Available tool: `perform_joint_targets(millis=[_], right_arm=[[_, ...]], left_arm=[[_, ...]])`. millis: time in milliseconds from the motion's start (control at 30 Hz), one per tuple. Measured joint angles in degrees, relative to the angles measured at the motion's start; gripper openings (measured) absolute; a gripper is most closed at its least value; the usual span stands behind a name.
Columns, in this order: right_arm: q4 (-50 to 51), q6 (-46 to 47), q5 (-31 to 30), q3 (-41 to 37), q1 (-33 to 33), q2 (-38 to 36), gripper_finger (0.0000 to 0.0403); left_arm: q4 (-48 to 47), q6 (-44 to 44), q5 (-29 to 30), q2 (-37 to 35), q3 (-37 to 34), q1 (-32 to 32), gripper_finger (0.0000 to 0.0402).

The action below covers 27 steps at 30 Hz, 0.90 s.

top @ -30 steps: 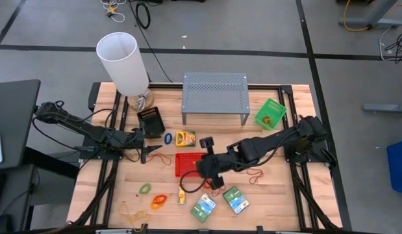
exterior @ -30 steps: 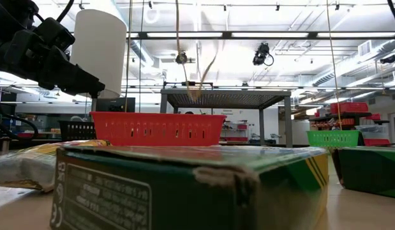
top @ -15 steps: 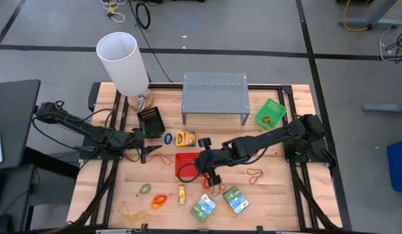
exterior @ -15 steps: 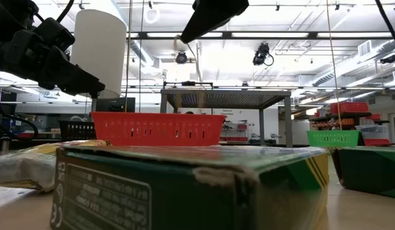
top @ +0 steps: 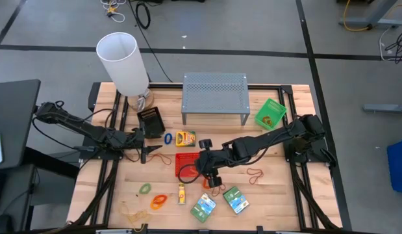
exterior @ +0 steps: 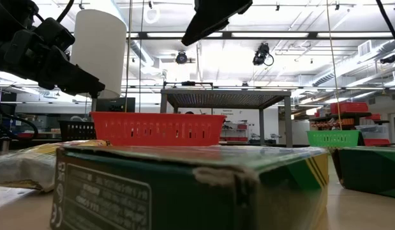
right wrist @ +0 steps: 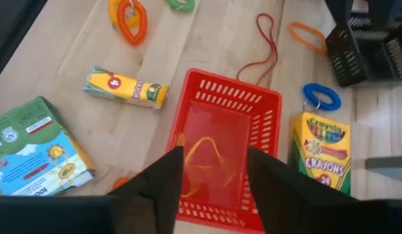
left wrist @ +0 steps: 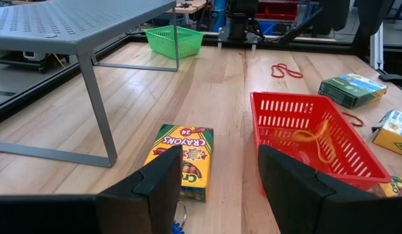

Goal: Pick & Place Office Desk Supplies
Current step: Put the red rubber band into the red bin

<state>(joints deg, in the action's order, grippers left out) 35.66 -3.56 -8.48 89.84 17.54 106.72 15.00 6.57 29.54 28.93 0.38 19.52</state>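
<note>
The right arm reaches in from the table's right side toward the middle. Its right gripper (top: 205, 170) hangs up in the air, with its two dark fingers (right wrist: 158, 179) spread apart. The left arm lies low on the left side, and its left gripper (top: 144, 154) is spread apart too.

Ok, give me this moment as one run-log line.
right claw: open, above red tray | tray: yellowish rubber band inside | left claw: open, by crayon box
</note>
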Motion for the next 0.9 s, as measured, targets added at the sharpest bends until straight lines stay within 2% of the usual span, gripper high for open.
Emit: perform_joint_targets(millis=[100,300,500,900], right_arm=[[3.2,3.5,2.5,0.0,0.0,0.0,0.0199],[11.6,12.5,6.8,0.0,1.6,0.0,0.0203],[13.3,19.3,8.4,-0.5,3.9,0.2,0.0203],[-4.6,24.9,9.6,-17.4,4.5,0.3,0.0203]], left_arm=[[0.0,0.0,0.0,0.0,0.0,0.0,0.0206],[-0.3,0.0,0.0,0.0,0.0,0.0,0.0206],[-0.3,0.0,0.0,0.0,0.0,0.0,0.0206],[-0.3,0.2,0.0,0.0,0.0,0.0,0.0206]])
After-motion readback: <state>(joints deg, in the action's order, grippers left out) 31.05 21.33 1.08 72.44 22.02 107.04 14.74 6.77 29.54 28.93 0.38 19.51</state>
